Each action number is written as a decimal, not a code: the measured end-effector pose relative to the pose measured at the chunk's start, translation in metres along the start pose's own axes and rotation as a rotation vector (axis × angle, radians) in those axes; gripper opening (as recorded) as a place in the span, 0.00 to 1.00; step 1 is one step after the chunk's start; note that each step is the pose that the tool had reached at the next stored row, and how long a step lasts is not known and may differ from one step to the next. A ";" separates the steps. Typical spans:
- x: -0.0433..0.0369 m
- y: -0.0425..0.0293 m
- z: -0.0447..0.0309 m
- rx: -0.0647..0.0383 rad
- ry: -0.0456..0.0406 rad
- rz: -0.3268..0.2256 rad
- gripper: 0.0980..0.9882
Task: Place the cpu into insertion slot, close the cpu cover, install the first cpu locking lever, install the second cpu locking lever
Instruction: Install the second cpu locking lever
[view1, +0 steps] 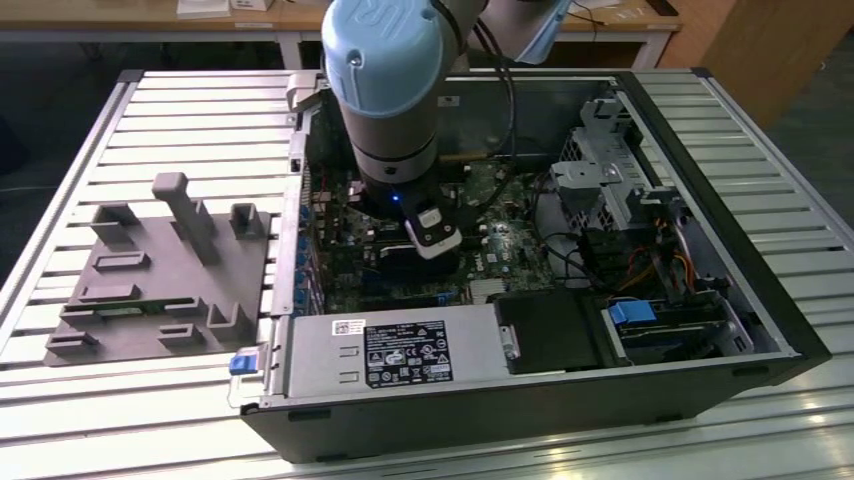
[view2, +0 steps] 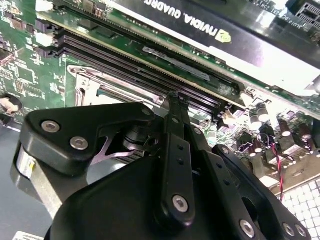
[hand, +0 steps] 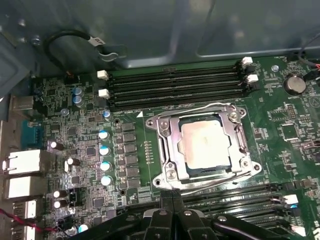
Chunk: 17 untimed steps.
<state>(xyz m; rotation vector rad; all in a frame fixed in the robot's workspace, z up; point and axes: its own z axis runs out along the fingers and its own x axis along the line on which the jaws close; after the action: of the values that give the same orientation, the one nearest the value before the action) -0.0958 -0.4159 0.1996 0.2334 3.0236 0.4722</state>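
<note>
Where its cover (hand: 200, 145) lies flat, the cpu (hand: 205, 144) shows pale.

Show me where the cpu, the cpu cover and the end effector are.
cpu (hand: 206, 143): first wrist view, middle of its dull metal top.
cpu cover (hand: 167, 135): first wrist view, one side bar of the silvery frame around the chip.
end effector (hand: 172, 196): first wrist view, its fingertips at the socket's edge.
</note>
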 end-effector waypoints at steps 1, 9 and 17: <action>0.0001 0.0000 0.0005 -0.002 0.0003 0.000 0.00; 0.0016 0.0021 0.0039 -0.012 0.0016 0.001 0.00; 0.0059 0.0047 0.0069 -0.014 0.0020 0.001 0.00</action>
<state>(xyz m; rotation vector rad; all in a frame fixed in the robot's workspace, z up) -0.1003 -0.4084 0.1942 0.2345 3.0211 0.4945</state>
